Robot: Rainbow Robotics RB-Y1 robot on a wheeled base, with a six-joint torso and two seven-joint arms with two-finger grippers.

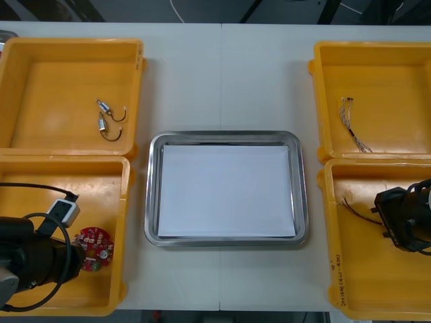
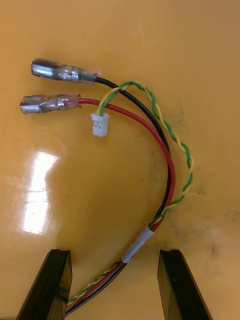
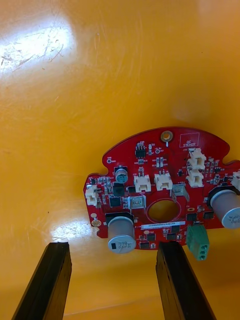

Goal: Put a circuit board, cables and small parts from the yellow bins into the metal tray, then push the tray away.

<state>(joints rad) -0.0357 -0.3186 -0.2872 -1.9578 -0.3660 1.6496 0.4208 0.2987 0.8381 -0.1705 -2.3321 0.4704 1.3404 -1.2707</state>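
Tabletop (image 1: pixel 222 74), four yellow bins, two at each side, tray (image 1: pixel 153 202) between them. Tray is shiny at the rim, white inside, nothing in it.

Far left bin (image 1: pixel 54 101): two small metal parts (image 1: pixel 108 118) lying close together towards its right side.

Near left bin (image 1: pixel 40 202): red board (image 1: pixel 94 245) flat on the floor, near the right wall. Left arm (image 1: pixel 30 259) is low over this bin, just left of the board. Left jaws spread, holding nothing. In the left wrist view the board lies just beyond them, and one jaw's tip sits right at the board's edge; cannot tell whether it touches.

Far right bin (image 1: pixel 390 87): a thin cable (image 1: pixel 353 128) with loose fine ends, left of centre.

Near right bin (image 1: pixel 363 269): right arm (image 1: pixel 404 219) is over its far right part. Right jaws spread, not pinching. A bundle (image 2: pixel 160 150) of red, black and twisted green-yellow wires lies on the bin floor and runs in between the jaws, closer to one than the other. Beyond them it curves away. The red and black wires end in clear-sleeved metal terminals, the twisted pair in a small white plug.
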